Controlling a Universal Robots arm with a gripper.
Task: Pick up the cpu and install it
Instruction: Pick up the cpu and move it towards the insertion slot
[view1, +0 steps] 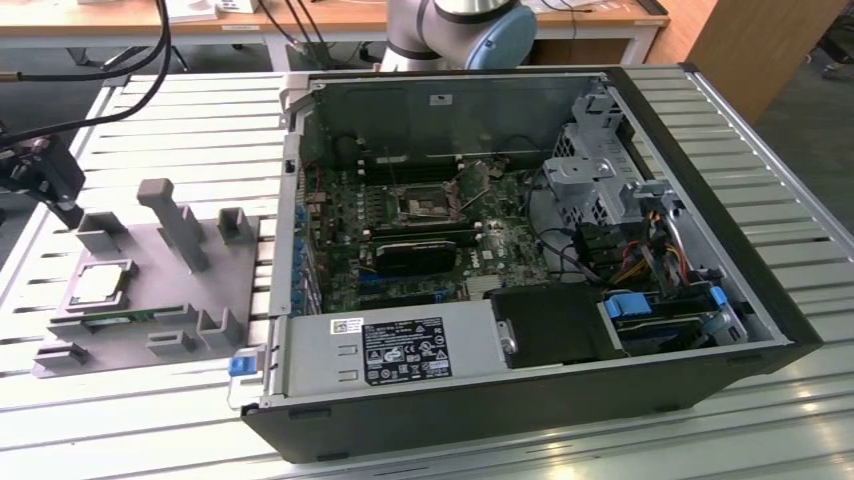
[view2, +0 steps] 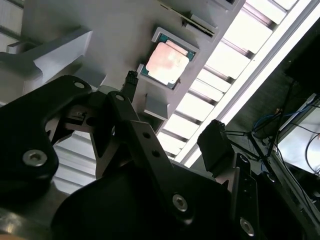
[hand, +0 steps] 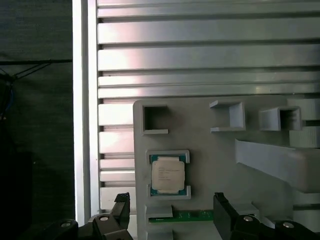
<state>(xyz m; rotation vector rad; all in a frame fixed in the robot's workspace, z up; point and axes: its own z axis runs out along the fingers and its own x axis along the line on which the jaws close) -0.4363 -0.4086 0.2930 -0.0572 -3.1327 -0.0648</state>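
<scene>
Your gripper (hand: 170, 201) points down over the grey fixture (hand: 210, 165), fingers spread wide and holding nothing. The cpu (hand: 167, 174) lies just beyond its fingertips, centred between them.

The cpu (hand: 168, 174) is silver-grey with a green edge; its holder (hand: 220, 165) is plain grey, the desk (hand: 200, 40) ribbed silver, and the claw (hand: 171, 204) black.

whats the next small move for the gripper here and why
Probably slide the gripper across until it is centred over the cpu. Its jaws are open and hold nothing, the cpu lies flat and untouched in its nest on the grey fixture, and the fingertips sit just to one side of it.
</scene>
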